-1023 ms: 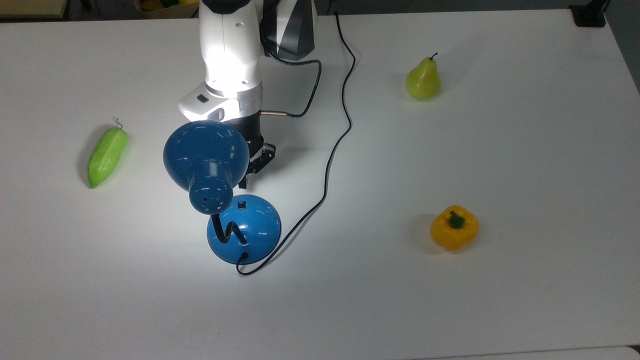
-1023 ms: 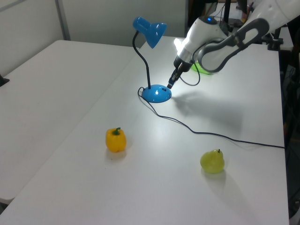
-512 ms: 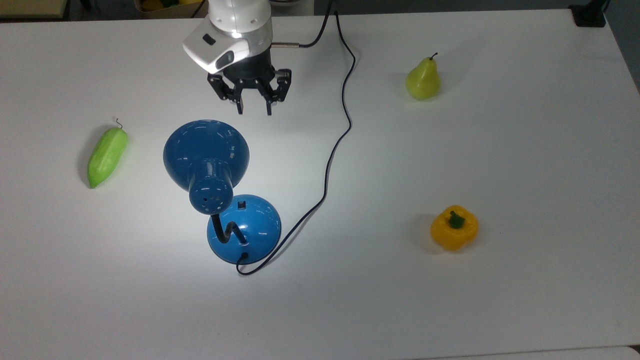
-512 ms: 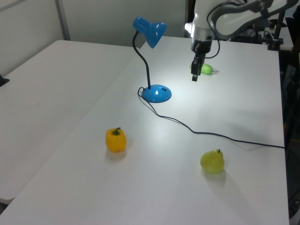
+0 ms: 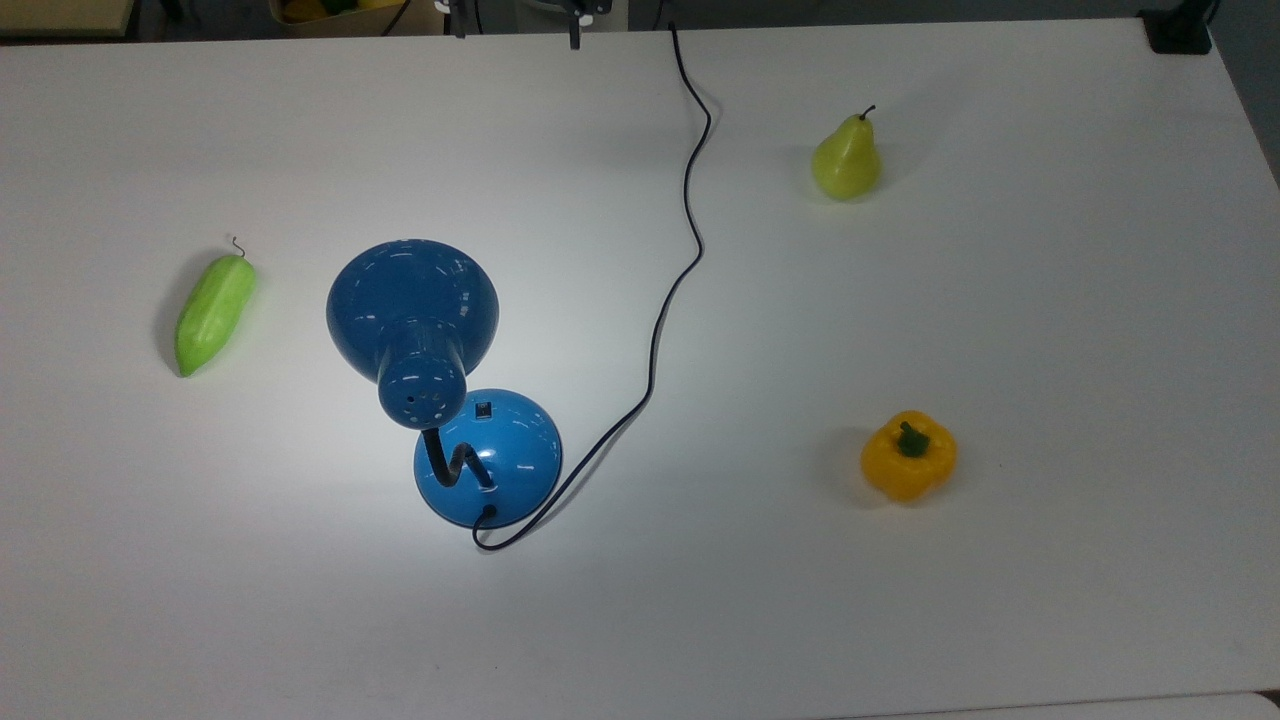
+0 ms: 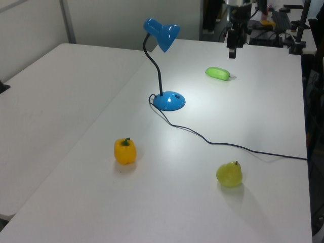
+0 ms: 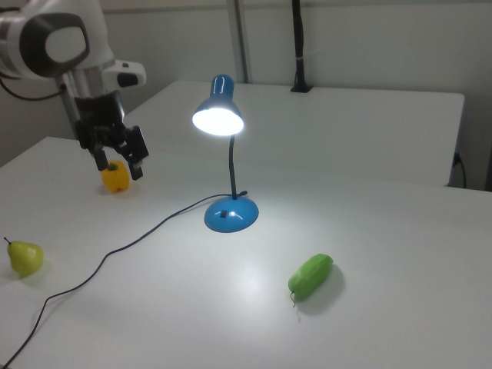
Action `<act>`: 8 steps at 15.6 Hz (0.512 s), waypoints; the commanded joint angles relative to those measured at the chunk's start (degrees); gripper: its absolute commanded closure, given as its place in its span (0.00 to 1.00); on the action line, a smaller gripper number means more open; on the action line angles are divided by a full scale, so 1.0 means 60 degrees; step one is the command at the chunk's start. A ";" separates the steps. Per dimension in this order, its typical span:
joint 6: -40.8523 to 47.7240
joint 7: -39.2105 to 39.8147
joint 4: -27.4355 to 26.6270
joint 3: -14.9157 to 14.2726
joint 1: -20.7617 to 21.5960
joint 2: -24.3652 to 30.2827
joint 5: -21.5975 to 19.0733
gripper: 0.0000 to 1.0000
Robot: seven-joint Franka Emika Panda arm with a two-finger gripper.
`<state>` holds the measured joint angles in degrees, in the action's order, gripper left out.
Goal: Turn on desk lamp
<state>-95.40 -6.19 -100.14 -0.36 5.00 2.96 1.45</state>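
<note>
The desk lamp stands lit near the table's middle, and its blue cone shade (image 5: 412, 310) throws a bright patch on the table. Its bulb glows inside the shade (image 7: 217, 115). The gooseneck rises from the domed blue base (image 5: 505, 465), where a small black switch (image 5: 484, 409) sits on top. The black cord (image 5: 690, 250) runs from the base to the top view's top edge. My gripper (image 7: 119, 163) hangs open and holds nothing, high above the table and well away from the lamp. It is also at the top view's upper edge (image 5: 515, 28) and in the left view (image 6: 232, 49).
A green cucumber-like vegetable (image 5: 214, 312) lies at the top view's left of the lamp. A green pear (image 5: 846, 160) stands at the upper right and a yellow bell pepper (image 5: 908, 455) at the lower right. Bare white table (image 5: 900, 620) surrounds them.
My arm has lifted off from beside the lamp base and pulled back to the top view's upper edge, rising high. The lamp has not moved and stays lit.
</note>
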 commanded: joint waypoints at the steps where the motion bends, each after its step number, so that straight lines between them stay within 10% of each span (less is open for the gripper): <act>1: 0.0519 -0.0287 0.0738 0.0177 0.0075 -0.0143 -0.0109 0.00; 8: -0.1078 0.0049 0.1075 -0.0028 -0.0145 -0.0406 -0.0476 0.00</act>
<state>-99.65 -6.49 -94.77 -0.09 4.60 2.10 -0.59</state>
